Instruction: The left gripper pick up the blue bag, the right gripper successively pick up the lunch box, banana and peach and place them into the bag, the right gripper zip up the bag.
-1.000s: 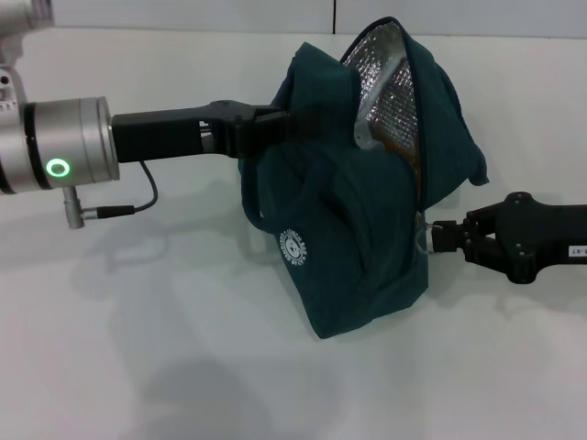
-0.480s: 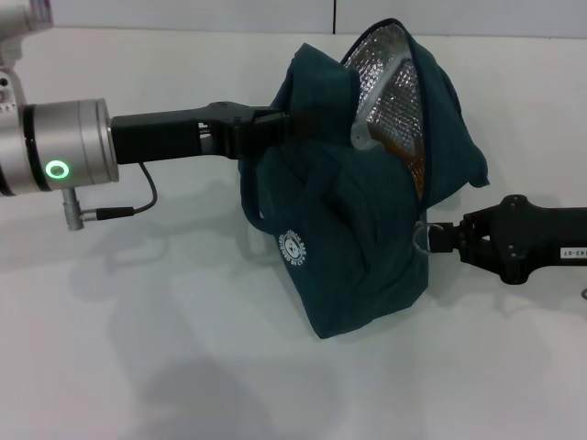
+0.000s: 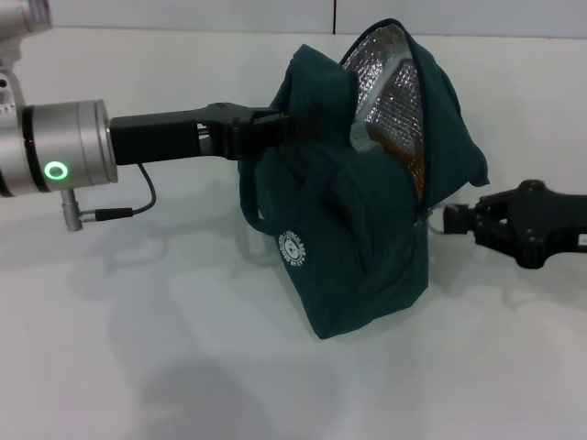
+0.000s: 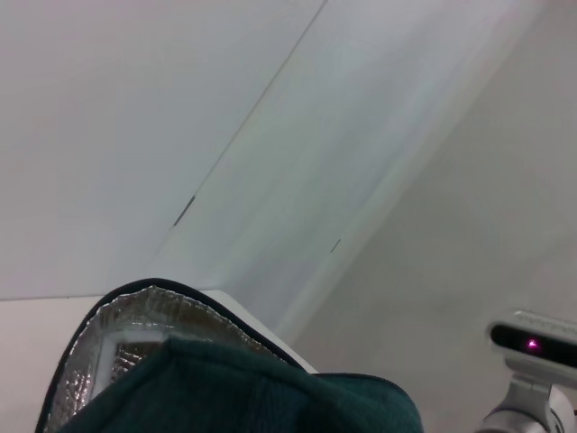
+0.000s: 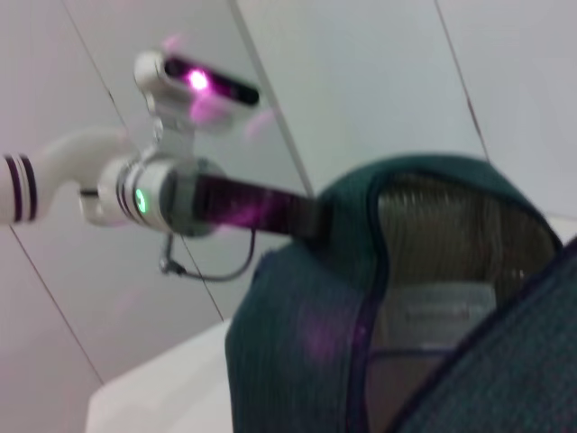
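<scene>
Blue bag (image 3: 353,220) standing on the white table (image 3: 138,348), mouth gaping upward, silver foil lining (image 3: 394,92) exposed; something orange glimpsed deep inside, not identifiable. Held at its upper left edge by the left gripper (image 3: 275,126), fingertips buried in the fabric, pinched on the cloth. Just off the bag's right side, by the zipper's lower end, the right gripper (image 3: 449,220): tips pressed together.

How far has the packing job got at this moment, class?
Done: the left gripper holds the blue bag up, and the lunch box sits inside. In hand: the right gripper is at the bag's zipper end. Left: the opening still gapes, so zipping remains.
</scene>
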Available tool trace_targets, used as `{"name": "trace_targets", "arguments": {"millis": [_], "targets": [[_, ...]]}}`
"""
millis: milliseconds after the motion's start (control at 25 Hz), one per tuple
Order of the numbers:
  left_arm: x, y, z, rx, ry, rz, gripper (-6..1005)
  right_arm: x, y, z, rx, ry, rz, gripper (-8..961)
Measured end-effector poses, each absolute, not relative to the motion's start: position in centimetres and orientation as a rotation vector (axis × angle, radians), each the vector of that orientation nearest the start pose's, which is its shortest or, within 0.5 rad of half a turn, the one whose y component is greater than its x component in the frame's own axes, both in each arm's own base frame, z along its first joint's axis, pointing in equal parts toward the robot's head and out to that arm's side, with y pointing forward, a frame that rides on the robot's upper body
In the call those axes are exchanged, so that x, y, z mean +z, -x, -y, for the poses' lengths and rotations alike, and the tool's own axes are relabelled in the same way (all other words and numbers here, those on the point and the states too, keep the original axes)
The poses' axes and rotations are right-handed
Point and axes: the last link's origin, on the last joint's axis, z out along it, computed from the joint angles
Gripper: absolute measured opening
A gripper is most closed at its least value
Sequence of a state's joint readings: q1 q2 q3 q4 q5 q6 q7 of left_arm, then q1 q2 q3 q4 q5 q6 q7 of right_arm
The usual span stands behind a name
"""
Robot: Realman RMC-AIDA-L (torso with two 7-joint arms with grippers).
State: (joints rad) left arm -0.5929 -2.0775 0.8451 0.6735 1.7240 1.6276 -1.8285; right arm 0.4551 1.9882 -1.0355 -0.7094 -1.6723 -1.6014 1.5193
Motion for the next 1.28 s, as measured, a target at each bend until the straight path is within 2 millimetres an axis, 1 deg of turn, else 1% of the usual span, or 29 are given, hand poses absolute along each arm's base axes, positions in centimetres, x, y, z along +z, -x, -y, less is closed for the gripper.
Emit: {"name": "trace_targets", "arguments": {"millis": [200, 640, 800, 880, 920, 1000, 1080, 1160, 1280], "targets": [[0.3, 19.8, -34.5, -1.084, 2.739, 1.057, 53, 2.5, -24.0, -32.0, 0.900, 2.810, -0.607, 12], [0.2, 19.6, -34.6, -1.089, 2.745, 1.025, 53, 1.6, -21.0, -32.6, 1.009, 2.867, -0.463, 12], [0.5, 19.5, -34.7, -1.121, 2.731, 0.970, 59, 1.7, -20.5, -32.8, 1.043, 2.857, -0.440, 12], [1.1, 19.6, -34.8, -1.155, 2.700, 0.928, 65, 1.8, -20.4, -32.8, 1.057, 2.850, -0.439, 12], [1.6, 19.9, -34.9, -1.175, 2.674, 0.907, 68, 1.9, -20.4, -32.8, 1.062, 2.846, -0.439, 12], [2.6, 20.5, -35.0, -1.211, 2.618, 0.852, 143, 2.0, -20.4, -32.9, 1.072, 2.839, -0.439, 13], [3.8, 21.5, -34.6, -1.262, 2.544, 0.767, 218, 2.1, -20.2, -33.1, 1.080, 2.834, -0.432, 13], [4.4, 23.0, -33.3, -1.312, 2.490, 0.692, 276, 2.2, -20.1, -33.2, 1.083, 2.833, -0.427, 13], [4.2, 25.1, -30.9, -1.337, 2.445, 0.657, 338, 2.1, -19.9, -33.4, 1.082, 2.831, -0.422, 13]]}}
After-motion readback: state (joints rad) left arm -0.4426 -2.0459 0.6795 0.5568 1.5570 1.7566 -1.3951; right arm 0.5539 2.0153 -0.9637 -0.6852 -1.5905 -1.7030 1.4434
